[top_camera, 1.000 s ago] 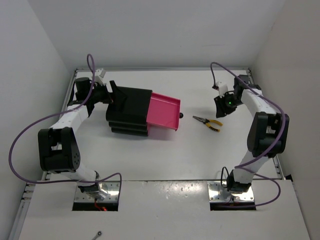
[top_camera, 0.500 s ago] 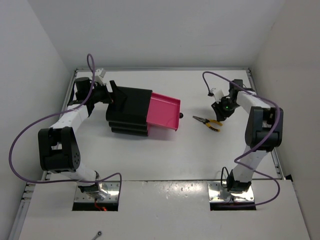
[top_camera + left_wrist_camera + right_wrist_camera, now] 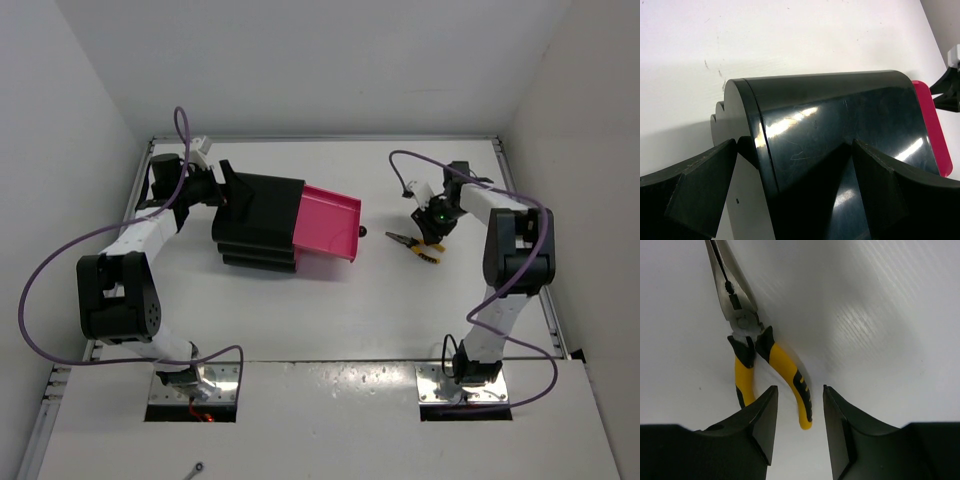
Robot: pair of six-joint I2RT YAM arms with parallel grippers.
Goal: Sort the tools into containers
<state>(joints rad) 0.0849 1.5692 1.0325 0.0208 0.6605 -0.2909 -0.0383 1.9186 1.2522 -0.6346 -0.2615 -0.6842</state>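
The black cabinet [image 3: 258,222] lies tilted at the back left, with one magenta-pink drawer [image 3: 328,222] slid out to the right, its black knob [image 3: 362,233] at the end. My left gripper [image 3: 228,190] is open around the cabinet's rear end; in the left wrist view its fingers [image 3: 695,190] straddle the glossy black shell [image 3: 830,125]. The yellow-handled pliers [image 3: 415,245] lie flat on the table. My right gripper [image 3: 432,225] is open just above them, one yellow handle [image 3: 787,372] lying between its jaws [image 3: 800,405]. The screwdriver and scissors are out of view.
White walls enclose the table on the left, back and right. Purple cables loop from both arms [image 3: 60,270]. The table's right edge rail [image 3: 548,310] runs close to the right arm. A small metal piece [image 3: 196,467] lies on the near ledge.
My right gripper has moved left and down from the back right, ending over the pliers' handles. The left arm, cabinet and drawer have not moved.
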